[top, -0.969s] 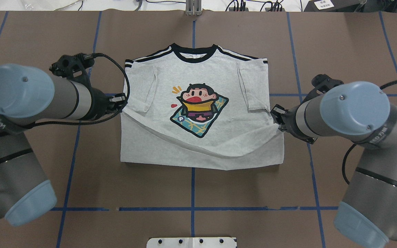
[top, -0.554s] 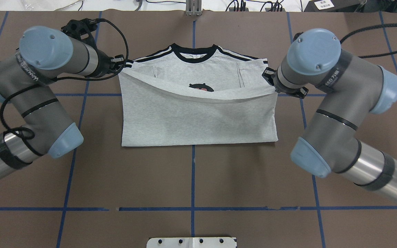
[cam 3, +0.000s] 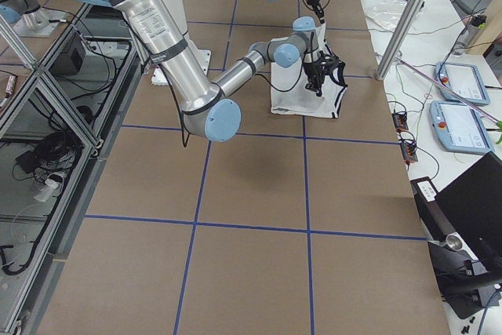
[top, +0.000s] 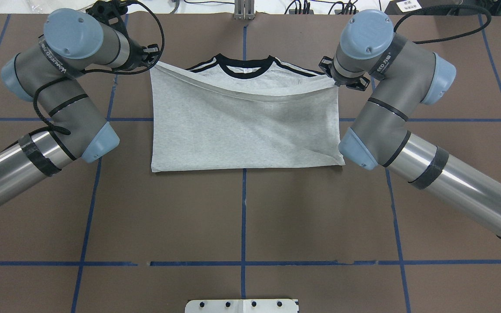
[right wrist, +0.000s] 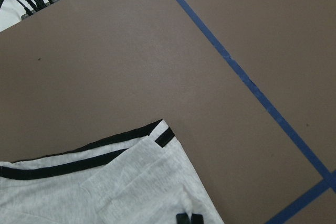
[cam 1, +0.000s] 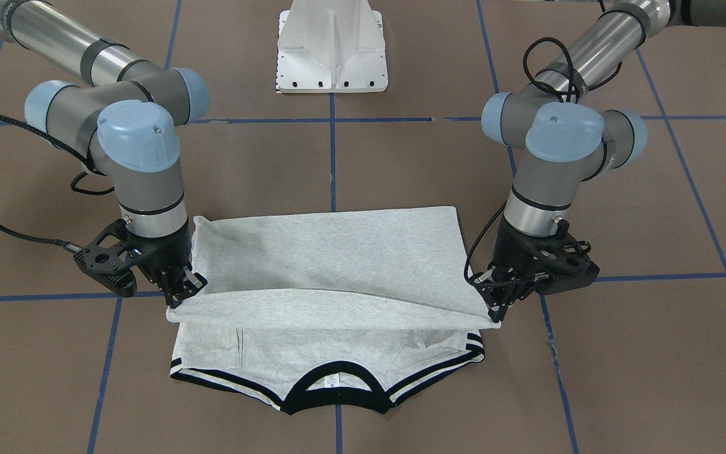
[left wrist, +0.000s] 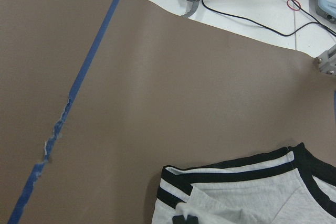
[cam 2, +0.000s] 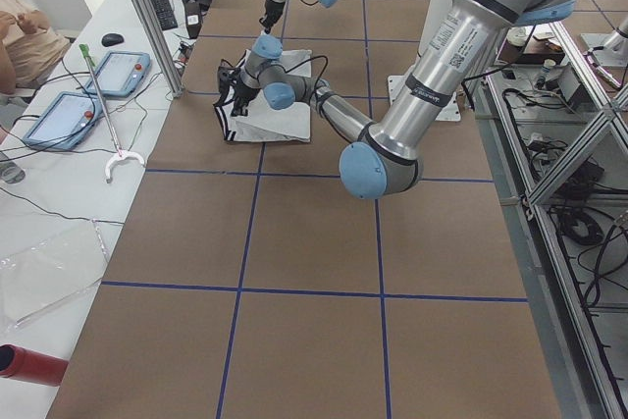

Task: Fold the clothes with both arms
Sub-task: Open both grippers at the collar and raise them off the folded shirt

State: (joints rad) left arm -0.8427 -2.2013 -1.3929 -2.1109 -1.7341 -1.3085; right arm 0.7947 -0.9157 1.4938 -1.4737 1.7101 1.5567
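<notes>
Table (top: 242,217): brown, gridded in blue tape (top: 242,204); carries the shirt at mid-width, on the side far from the white base (cam 1: 333,50).
Left arm (top: 59,87): bent at the elbow, wrist beside the shirt's left shoulder.
Right arm (top: 389,108): mirrored, wrist beside the right shoulder.
T-shirt (top: 242,126): doubled over; fold flat on the table on the robot's side, hem edge held up above the chest just short of the collar, sagging mid-span. Print covered.
Left gripper (cam 1: 495,309): jaws pinched tight on the hem's left corner.
Right gripper (cam 1: 183,290): jaws pinched tight on the hem's right corner.
Neckband (cam 1: 331,394): black, uncovered, flat on the table, shoulder stripes (cam 1: 212,378) showing on either side.
</notes>
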